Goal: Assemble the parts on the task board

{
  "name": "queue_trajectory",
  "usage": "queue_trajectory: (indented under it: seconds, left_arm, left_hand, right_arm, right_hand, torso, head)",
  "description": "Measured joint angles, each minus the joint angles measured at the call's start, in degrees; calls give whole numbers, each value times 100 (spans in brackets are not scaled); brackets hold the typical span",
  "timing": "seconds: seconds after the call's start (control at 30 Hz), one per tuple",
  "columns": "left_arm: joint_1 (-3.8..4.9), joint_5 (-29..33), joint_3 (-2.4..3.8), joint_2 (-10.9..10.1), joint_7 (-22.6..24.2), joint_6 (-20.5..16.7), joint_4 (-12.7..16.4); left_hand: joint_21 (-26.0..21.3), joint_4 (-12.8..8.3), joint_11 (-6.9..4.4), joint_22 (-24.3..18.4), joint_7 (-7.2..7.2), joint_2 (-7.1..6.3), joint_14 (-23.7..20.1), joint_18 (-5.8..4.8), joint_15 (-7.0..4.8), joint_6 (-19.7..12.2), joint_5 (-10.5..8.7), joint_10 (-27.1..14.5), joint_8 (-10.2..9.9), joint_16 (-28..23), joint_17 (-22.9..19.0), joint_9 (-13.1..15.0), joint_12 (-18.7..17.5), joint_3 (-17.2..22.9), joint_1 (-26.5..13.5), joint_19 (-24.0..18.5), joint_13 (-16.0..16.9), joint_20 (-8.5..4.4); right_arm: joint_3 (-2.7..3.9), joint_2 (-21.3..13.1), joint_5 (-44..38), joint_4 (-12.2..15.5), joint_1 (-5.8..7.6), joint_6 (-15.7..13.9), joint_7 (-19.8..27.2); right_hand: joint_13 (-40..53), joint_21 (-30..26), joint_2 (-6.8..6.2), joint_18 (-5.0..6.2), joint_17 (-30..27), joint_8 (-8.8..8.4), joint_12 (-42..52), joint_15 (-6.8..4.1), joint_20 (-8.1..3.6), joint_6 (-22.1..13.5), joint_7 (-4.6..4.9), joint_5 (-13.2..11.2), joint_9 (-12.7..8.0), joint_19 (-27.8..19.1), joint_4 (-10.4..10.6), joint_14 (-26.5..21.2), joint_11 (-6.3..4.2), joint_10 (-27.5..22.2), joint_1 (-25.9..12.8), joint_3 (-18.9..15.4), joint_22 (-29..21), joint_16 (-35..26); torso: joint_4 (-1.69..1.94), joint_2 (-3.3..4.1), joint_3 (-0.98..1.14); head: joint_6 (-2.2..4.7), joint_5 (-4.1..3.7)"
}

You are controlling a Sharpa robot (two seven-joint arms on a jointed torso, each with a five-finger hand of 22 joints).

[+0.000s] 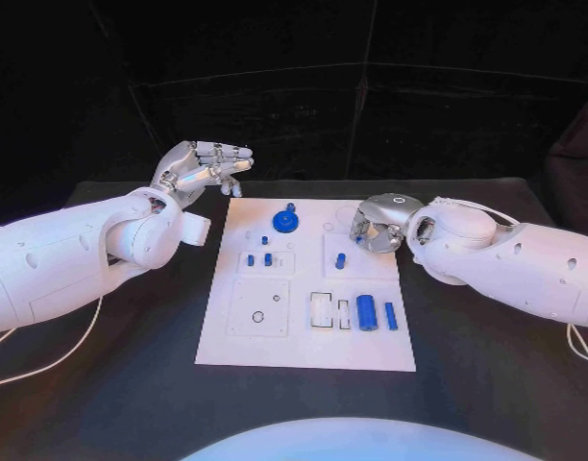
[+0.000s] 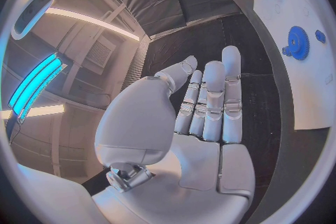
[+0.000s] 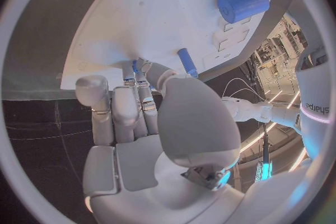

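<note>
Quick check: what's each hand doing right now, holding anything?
Left hand: open, holding nothing, beside the task board.
Right hand: over the board; whether its fingers pinch anything cannot be told.

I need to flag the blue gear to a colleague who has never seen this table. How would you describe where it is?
Start at the white rectangular task board in the middle of the black table, and go to its far edge, away from the robot. The round blue toothed gear sits there, left of centre, nearest the raised left hand. It is the one disc-shaped, toothed piece; the other blue parts are plain pegs and cylinders.
</note>
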Motion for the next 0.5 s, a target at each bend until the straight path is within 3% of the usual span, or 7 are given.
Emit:
queue_trajectory:
  seconds: [0.3,0.5]
  left_arm:
    - [0,48,0,3,0,-2,-15]
    - [0,62,0,3,0,-2,-32]
  left_hand:
    - [0,-1,0,0,0,0,-1,-1,-1,0,0,0,0,-22,0,0,0,-1,0,0,0,0]
    - [0,-16,0,-6,0,0,-21,-1,-21,0,0,0,0,-22,-6,0,0,-16,0,0,0,0]
  right_arm:
    - [-29,-17,-145,76,-55,-276,-156]
    - [-37,-163,-235,309,-67,-512,-265]
  right_hand:
    - [1,94,32,0,-17,7,16,-33,-40,98,-6,-66,18,40,-140,8,-8,112,27,290,120,0]
    - [-4,132,39,0,-23,6,14,-41,-40,98,-6,-71,9,40,-183,0,1,121,34,373,162,-1]
  torso:
    - [0,-1,-1]
    - [-5,-7,-1]
  head:
    - [3,-20]
    - [8,-37]
